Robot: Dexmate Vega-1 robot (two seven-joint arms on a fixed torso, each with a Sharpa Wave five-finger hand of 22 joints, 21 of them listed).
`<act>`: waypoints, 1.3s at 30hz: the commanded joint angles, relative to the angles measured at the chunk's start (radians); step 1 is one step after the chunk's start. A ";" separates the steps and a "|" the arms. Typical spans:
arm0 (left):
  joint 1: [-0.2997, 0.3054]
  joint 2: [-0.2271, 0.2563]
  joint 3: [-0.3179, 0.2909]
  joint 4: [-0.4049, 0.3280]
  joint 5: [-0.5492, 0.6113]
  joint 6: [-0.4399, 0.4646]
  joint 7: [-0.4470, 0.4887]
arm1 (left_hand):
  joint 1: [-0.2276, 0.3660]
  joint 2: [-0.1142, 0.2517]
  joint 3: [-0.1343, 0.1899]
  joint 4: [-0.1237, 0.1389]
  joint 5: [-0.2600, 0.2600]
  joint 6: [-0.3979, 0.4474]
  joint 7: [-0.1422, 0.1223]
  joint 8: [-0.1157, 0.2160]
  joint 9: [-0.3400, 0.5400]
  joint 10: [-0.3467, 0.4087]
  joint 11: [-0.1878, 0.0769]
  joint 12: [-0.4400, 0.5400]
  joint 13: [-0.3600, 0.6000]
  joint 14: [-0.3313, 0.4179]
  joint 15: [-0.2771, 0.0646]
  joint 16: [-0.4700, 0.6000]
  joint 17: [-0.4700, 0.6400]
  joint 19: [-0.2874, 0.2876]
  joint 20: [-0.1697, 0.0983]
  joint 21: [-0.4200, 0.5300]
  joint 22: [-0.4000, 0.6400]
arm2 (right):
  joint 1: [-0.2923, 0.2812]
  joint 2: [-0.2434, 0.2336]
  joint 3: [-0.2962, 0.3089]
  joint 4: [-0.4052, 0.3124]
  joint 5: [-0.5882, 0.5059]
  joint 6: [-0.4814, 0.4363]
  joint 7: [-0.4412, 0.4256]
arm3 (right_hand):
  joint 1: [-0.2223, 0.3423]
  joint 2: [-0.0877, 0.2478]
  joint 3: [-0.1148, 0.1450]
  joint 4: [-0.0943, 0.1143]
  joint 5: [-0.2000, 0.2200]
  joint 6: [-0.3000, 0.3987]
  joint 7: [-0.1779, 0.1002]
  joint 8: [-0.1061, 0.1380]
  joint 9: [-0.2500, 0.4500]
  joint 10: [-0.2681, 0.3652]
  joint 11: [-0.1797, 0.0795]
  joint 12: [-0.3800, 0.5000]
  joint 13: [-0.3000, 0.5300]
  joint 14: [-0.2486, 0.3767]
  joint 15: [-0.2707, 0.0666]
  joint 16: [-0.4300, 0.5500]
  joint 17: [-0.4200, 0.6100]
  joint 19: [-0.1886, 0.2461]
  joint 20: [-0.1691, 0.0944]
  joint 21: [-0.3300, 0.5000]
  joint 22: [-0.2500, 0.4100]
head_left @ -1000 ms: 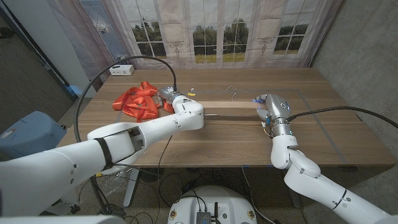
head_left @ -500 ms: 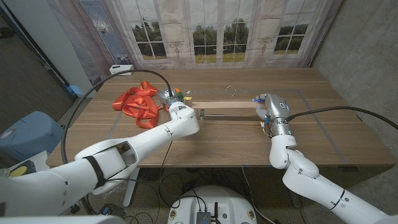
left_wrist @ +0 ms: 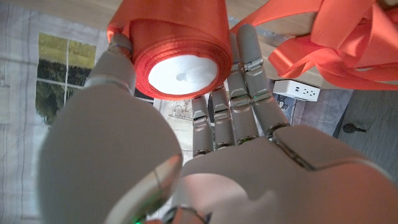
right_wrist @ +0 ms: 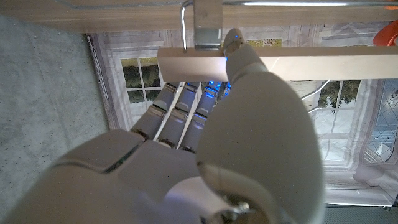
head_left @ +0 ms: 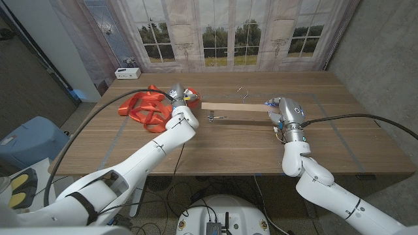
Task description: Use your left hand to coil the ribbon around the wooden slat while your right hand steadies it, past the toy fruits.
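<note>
A pale wooden slat (head_left: 236, 110) is held up above the middle of the table. My right hand (head_left: 282, 115) holds its right end, with the thumb over the slat (right_wrist: 292, 63) and the fingers behind it. My left hand (head_left: 179, 96) is raised just off the slat's left end, beside a loose heap of orange ribbon (head_left: 144, 106). It grips an orange ribbon roll (left_wrist: 180, 57) with a white core between thumb and fingers. Loose ribbon (left_wrist: 339, 40) trails from the roll toward the heap.
A small metal clamp (head_left: 214, 117) sits at the slat's near edge, and its bracket (right_wrist: 205, 25) shows in the right wrist view. A wire hook (head_left: 243, 94) lies behind the slat. A white box (head_left: 127, 73) stands at the far left corner.
My left arm has swung left and away from the slat's left end toward the ribbon heap, uncovering that end. The right hand has stayed on the slat.
</note>
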 commanded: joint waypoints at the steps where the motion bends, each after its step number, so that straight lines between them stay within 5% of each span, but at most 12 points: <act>1: 0.033 0.027 -0.060 -0.088 -0.029 -0.175 0.044 | 0.292 0.303 0.060 0.002 -0.003 0.165 0.013 0.013 0.117 0.199 -0.207 0.039 0.281 0.283 -0.350 -0.004 0.009 0.010 -0.102 0.013 0.001 | -0.012 0.014 0.018 0.013 0.043 0.051 -0.018 | 0.093 0.104 0.001 0.005 0.006 0.011 0.005 0.005 0.013 0.065 0.004 0.007 0.069 0.010 -0.154 -0.004 0.004 0.007 0.002 0.006 0.001; 18: 0.032 0.045 -0.112 -0.167 -0.090 -0.368 -0.026 | 0.284 0.300 0.068 0.002 -0.002 0.162 0.006 0.023 0.148 0.197 -0.210 0.051 0.307 0.285 -0.348 -0.015 0.025 0.002 -0.103 0.024 -0.003 | 0.025 0.041 -0.004 0.086 0.071 0.189 -0.046 | 0.097 0.105 -0.004 0.005 0.006 0.016 0.009 0.005 0.013 0.069 0.004 0.010 0.066 0.016 -0.154 -0.006 0.011 0.009 0.003 0.013 0.002; 39: 0.042 0.050 -0.155 -0.282 -0.152 -0.528 -0.124 | 0.277 0.295 0.079 0.001 -0.001 0.157 -0.001 0.032 0.181 0.192 -0.214 0.053 0.326 0.287 -0.349 -0.026 0.044 -0.006 -0.105 0.037 -0.005 | 0.133 0.138 -0.046 0.258 0.071 0.367 -0.127 | 0.104 0.104 -0.011 0.004 0.009 0.021 0.017 0.004 0.013 0.077 0.002 0.018 0.066 0.028 -0.154 -0.008 0.021 0.014 0.002 0.026 0.003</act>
